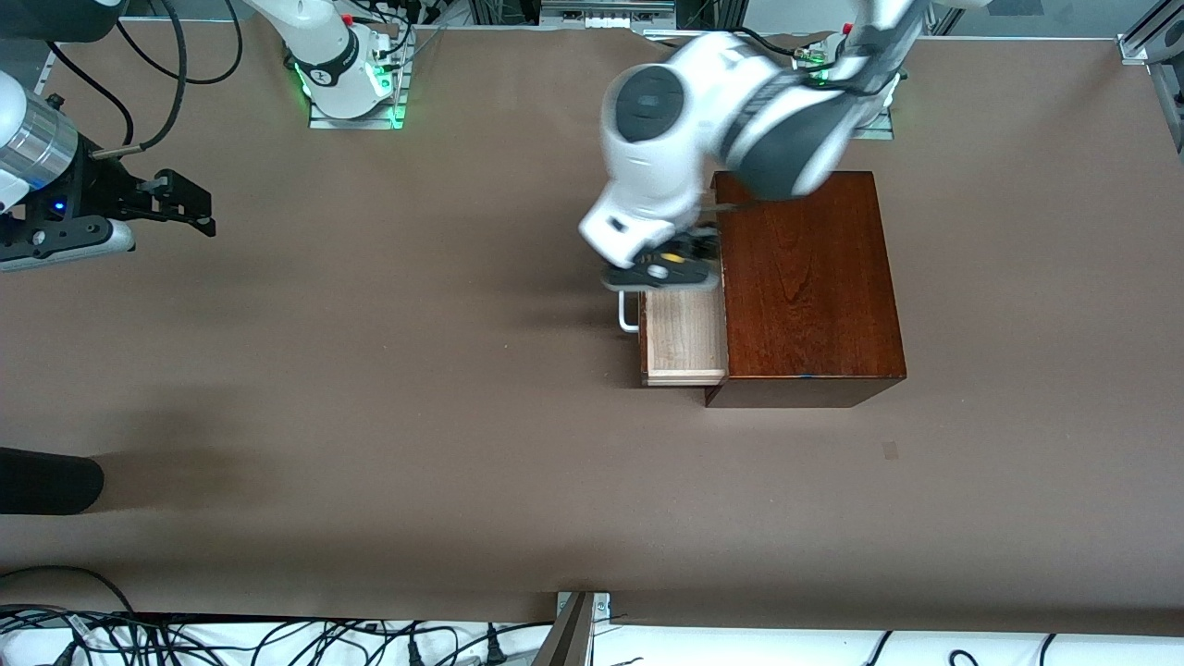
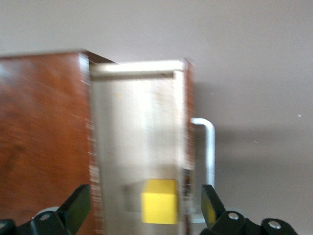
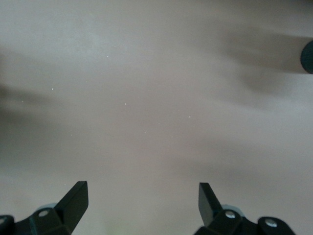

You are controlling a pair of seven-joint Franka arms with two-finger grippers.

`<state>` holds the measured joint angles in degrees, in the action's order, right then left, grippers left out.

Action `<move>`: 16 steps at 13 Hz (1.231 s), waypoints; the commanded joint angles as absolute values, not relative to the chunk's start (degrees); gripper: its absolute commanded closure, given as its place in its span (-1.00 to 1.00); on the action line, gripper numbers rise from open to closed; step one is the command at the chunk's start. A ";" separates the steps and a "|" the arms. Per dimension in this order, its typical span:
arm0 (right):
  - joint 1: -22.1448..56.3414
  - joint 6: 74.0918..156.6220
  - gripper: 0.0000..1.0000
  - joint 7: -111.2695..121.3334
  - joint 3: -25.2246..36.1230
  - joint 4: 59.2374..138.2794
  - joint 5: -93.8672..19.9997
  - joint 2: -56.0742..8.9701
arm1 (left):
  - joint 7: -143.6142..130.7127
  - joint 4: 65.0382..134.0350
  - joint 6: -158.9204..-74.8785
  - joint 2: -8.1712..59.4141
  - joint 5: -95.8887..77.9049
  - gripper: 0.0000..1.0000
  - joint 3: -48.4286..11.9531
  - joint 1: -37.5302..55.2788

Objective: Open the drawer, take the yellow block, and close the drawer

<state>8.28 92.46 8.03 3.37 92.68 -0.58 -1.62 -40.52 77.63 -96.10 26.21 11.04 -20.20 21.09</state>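
**Drawer open, yellow block inside**

At the frame's left edge the right end effector [image 1: 190, 208] waits over the bare surface [image 1: 370, 416], fingers spread. Right of centre, the left end effector [image 2: 144, 208] hangs released over the pulled-out drawer [image 1: 683, 338], whose tray holds the yellow block [image 2: 159, 201].

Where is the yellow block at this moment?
The yellow block lies in the open drawer of the wooden box, below the open left gripper, at the end of the tray farther from the front camera.

Brown table [image 1: 370, 416] (cables [image 1: 277, 638] along edge)
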 commanded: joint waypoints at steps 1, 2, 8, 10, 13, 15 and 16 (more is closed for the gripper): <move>8.26 92.72 -1.00 9.40 1.58 91.93 -2.80 -1.58 | -31.49 78.31 -92.39 21.46 8.61 -1.00 -20.65 13.82; 8.35 93.51 -1.00 9.84 1.41 91.06 -5.16 -2.02 | -29.12 78.31 -91.24 19.97 8.61 -1.00 -20.57 11.45; 13.35 92.90 -1.00 15.63 1.41 85.70 -10.63 -8.51 | -9.96 72.44 -91.05 16.52 8.88 -1.00 -20.04 -1.40; 18.08 92.90 -1.00 17.22 1.41 86.04 -10.63 -9.93 | -9.49 72.25 -89.66 16.61 8.61 -1.00 -20.04 -4.64; 25.37 92.99 -1.00 19.59 1.32 85.61 -10.02 -11.42 | -9.32 71.90 -82.47 16.26 8.44 -1.00 -20.04 -6.58; 30.03 94.04 -1.00 19.77 1.32 85.43 -9.67 -12.12 | -9.32 71.72 -80.60 16.08 8.52 -1.00 -20.56 -7.21; 33.54 95.70 -1.00 20.73 1.23 85.34 -9.58 -13.35 | -9.32 71.72 -80.51 16.00 8.44 -1.00 -20.57 -7.21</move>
<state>28.85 94.46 18.58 0.69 87.06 -9.66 -11.38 -10.59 72.93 -82.25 16.27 9.90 -19.80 -6.50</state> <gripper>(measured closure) 0.000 0.000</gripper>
